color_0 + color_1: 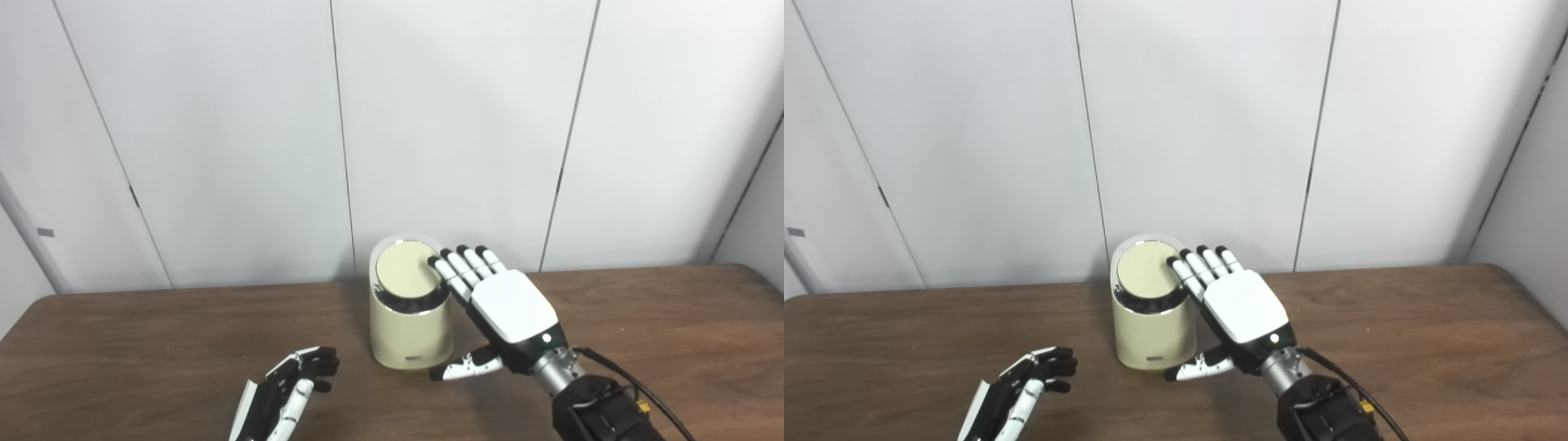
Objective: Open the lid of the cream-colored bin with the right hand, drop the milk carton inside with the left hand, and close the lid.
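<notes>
Dark brown wood-grain counter (643, 318) stands against white wall panels (459, 122). Cream-coloured cylindrical bin (409, 334) stands upright near the counter's back edge, its round cream lid (407, 269) shut inside a chrome rim. Right hand (511, 306) is flat, fingers apart, holding nothing; one fingertip (433, 262) touches the lid's right edge. Left hand (291, 389) hovers at front left, loosely curled and empty. No milk carton is in view.

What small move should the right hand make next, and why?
Probably lift away from the bin. Its lid lies flat and shut, the right hand has open fingers at the lid's edge, and the left hand is empty; no carton shows.
</notes>
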Available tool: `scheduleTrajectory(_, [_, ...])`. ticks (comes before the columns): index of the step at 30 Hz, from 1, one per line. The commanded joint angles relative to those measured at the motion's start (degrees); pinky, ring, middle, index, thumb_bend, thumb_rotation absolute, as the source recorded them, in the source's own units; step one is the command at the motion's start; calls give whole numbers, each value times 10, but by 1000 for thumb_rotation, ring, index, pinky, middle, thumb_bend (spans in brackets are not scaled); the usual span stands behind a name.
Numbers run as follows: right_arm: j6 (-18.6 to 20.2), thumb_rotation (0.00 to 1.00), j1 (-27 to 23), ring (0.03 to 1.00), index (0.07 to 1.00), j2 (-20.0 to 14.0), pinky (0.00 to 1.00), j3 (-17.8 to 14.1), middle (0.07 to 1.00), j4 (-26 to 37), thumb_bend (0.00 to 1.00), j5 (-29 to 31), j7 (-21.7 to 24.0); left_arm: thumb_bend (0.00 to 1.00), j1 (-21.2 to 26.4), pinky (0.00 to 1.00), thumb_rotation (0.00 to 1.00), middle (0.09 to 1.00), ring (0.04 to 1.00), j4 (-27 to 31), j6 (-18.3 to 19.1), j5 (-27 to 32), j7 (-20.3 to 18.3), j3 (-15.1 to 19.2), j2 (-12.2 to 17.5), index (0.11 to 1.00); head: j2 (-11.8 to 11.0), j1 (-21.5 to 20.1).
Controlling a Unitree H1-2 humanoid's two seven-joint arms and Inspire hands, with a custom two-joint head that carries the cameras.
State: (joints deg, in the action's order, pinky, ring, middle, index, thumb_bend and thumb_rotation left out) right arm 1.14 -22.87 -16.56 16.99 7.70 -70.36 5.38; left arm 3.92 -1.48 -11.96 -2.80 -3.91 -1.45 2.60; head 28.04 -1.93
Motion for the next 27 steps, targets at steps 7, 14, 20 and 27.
scheduleTrajectory(7, [4, 746, 13, 1000, 1000, 15, 1000, -53, 1000, 53, 666, 81, -48, 392, -2, 623, 821, 663, 657, -17, -69, 5, 33, 16, -16, 679, 3, 3])
scheduleTrajectory(14, [-101, 498, 85, 829, 846, 57, 682, -134, 855, 31, 418, 298, -171, 231, 1, 695, 605, 722, 719, -20, -92, 3, 46, 25, -20, 719, 3, 3])
scheduleTrajectory(20, [-160, 350, 118, 700, 718, 59, 559, -163, 746, -1, 270, 376, -211, 212, 0, 665, 291, 710, 711, -21, -98, -6, 58, 31, -22, 697, 4, 6])
scheduleTrajectory(27, [-214, 466, 168, 653, 673, 72, 530, -180, 681, -19, 254, 467, -215, 198, -8, 644, 192, 710, 707, -9, -95, -1, 64, 34, -25, 695, 8, 13])
